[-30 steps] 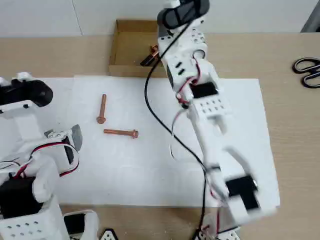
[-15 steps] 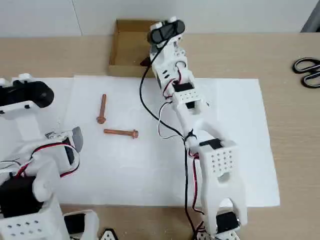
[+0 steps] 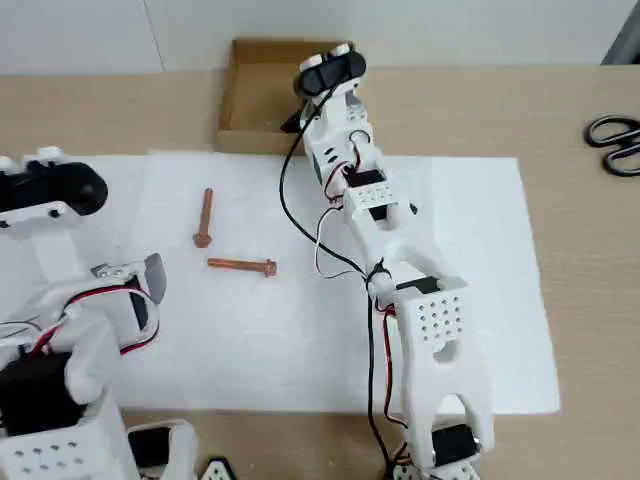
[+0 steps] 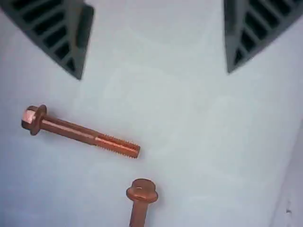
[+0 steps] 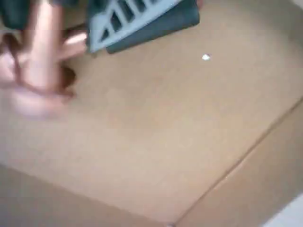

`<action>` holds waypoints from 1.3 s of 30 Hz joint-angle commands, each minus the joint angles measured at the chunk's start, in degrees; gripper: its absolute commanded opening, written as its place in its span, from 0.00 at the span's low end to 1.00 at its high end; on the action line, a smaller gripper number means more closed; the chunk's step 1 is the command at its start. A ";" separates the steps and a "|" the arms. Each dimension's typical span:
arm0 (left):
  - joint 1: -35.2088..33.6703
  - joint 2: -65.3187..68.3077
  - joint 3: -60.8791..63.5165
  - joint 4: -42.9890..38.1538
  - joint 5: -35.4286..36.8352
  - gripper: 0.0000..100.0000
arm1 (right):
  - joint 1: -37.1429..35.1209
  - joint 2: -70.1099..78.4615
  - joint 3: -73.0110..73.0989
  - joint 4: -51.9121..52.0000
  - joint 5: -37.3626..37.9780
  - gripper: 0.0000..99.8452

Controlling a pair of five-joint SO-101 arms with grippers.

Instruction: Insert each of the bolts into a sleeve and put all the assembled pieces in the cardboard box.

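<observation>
Pinched a copper piece [image 5: 43, 52] in the right gripper [image 5: 71, 33] over the cardboard box [image 3: 250, 100], upper centre. Left two bare bolts [image 3: 204, 218] centre-left, below the spread left gripper [image 4: 154, 40]. Judged both unsleeved, unboxed.

A white rectangular foam sheet [image 3: 250, 330] lies flat on a light wood-toned tabletop [image 3: 560, 110], covering most of its middle. A pair of black-handled scissors [image 3: 615, 143] rests on the bare wood near the table's right edge, well apart from the sheet. A white wall [image 3: 100, 30] runs behind the table.
</observation>
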 commanded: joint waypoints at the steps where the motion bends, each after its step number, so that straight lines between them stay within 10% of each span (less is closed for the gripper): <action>1: -0.18 0.00 -0.04 0.26 -0.35 0.18 | 0.57 -3.21 -3.08 0.48 0.62 0.21; 21: -0.18 0.00 2.77 0.35 -0.53 0.18 | 8.04 -44.53 -2.90 54.64 0.62 0.21; 39: -0.18 0.00 5.41 -0.62 -0.44 0.18 | 9.89 -47.78 0.62 88.57 0.79 0.21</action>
